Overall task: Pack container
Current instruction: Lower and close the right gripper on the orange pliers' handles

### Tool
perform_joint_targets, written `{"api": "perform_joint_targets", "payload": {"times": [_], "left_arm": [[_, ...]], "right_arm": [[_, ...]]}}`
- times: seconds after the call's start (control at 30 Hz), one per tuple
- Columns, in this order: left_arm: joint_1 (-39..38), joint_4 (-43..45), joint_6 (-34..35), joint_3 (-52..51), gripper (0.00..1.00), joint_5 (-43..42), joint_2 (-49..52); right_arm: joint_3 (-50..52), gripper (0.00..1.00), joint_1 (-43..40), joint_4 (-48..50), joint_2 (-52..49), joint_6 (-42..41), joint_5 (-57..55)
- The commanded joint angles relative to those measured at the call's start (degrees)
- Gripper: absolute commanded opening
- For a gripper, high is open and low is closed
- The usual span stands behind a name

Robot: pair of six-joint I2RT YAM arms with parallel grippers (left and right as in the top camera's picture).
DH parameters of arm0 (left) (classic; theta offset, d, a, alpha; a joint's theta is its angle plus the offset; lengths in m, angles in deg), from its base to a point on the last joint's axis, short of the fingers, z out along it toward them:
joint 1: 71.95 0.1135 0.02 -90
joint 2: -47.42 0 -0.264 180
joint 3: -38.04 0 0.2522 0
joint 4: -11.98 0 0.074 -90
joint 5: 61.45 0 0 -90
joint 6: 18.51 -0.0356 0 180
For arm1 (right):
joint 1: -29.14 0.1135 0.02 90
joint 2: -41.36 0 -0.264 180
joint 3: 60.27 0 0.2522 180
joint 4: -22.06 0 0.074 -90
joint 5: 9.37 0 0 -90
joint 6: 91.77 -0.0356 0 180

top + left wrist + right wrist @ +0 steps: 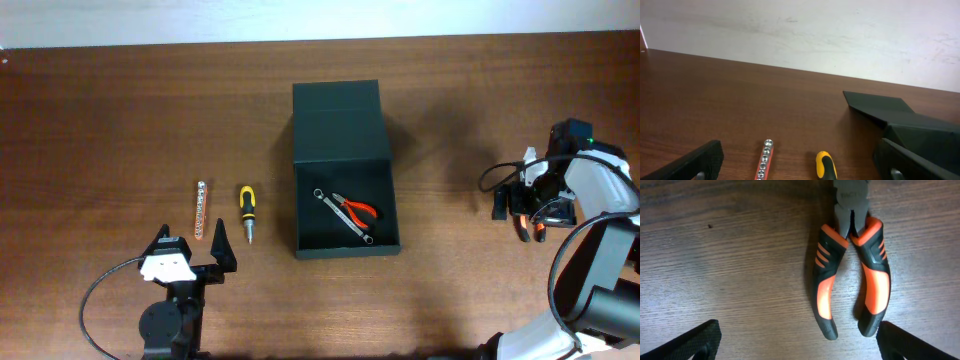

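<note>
Right gripper [797, 332] gapes empty above orange pliers [850, 275] — left gripper [193, 248] likewise released, screwdriver [246, 212] just ahead, box [325, 230] ahead-right.

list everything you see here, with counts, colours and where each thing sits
container: 1, matte black, table centre, lid open
wrench: 1, silver, inside the container
red pliers: 1, red handles, inside the container by the wrench
orange pliers: 1, orange and black handles, on the table at the right
screwdriver: 1, yellow and black, left of the container
bit holder: 1, orange and silver, left of the screwdriver
table: 1, brown wood
left gripper: 1, black, open, near the screwdriver
right gripper: 1, black, open, over the orange pliers
</note>
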Motion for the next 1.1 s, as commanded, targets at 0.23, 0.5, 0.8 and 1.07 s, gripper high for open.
{"api": "perform_joint_targets", "payload": {"times": [0.23, 0.5, 0.8, 1.07], "left_arm": [[-0.2, -0.3, -0.9, -0.1, 0.99, -0.4, -0.1], [-0.2, -0.3, -0.9, -0.1, 0.99, -0.4, -0.1], [-0.2, -0.3, -0.9, -0.1, 0.99, -0.4, -0.1], [-0.2, -0.3, -0.9, -0.1, 0.99, -0.4, -0.1]], "right_arm": [[0.1, 0.99, -0.1, 0.7, -0.8, 5.9, 3.8], [0.1, 0.99, -0.1, 2.2, -1.0, 6.2, 3.8], [0.1, 0.99, -0.1, 2.1, -3.6, 6.2, 3.8], [0.1, 0.99, -0.1, 2.6, -5.2, 6.2, 3.8]]}}
